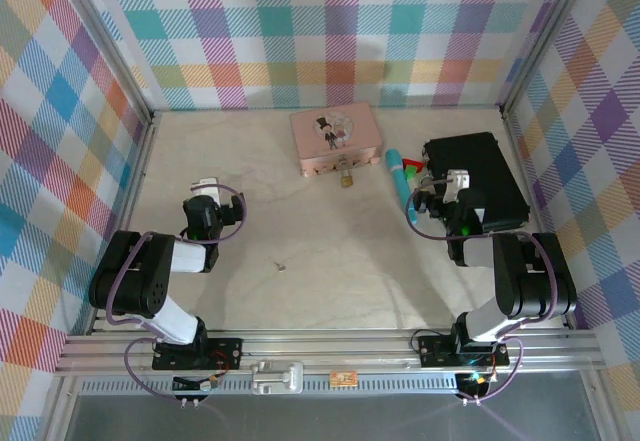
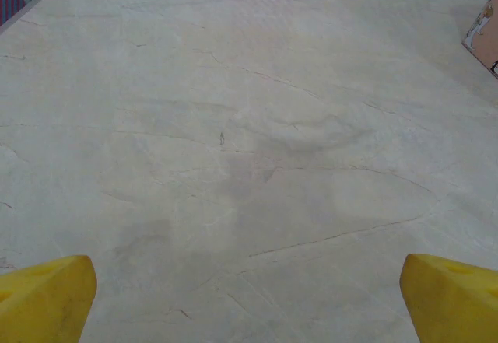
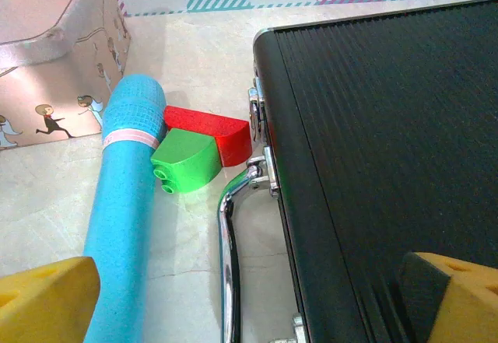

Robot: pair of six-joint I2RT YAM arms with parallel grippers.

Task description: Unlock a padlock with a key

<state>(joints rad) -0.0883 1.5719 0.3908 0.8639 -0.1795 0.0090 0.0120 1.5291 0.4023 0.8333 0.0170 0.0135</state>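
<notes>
The small brass padlock (image 1: 346, 178) hangs at the front edge of the pink tin (image 1: 335, 139) at the back of the table. On the bare table near the middle lies the tiny silvery key (image 1: 281, 265). My left gripper (image 1: 207, 193) hovers at the left, well away from both, and is open. Its yellow fingertips (image 2: 43, 296) stand wide over bare tabletop, with the left gripper (image 2: 249, 304) holding nothing. My right gripper (image 1: 452, 183) is open over the left edge of the black case. The right gripper (image 3: 249, 304) is empty between its fingertips (image 3: 47, 300).
A black ribbed case (image 3: 389, 164) with a chrome handle (image 3: 229, 234) lies at the right. Beside it are a teal tube (image 3: 124, 211), a red block (image 3: 210, 129) and a green block (image 3: 183, 156). The pink tin's corner (image 3: 47, 71) stands behind them. Checked walls enclose the table.
</notes>
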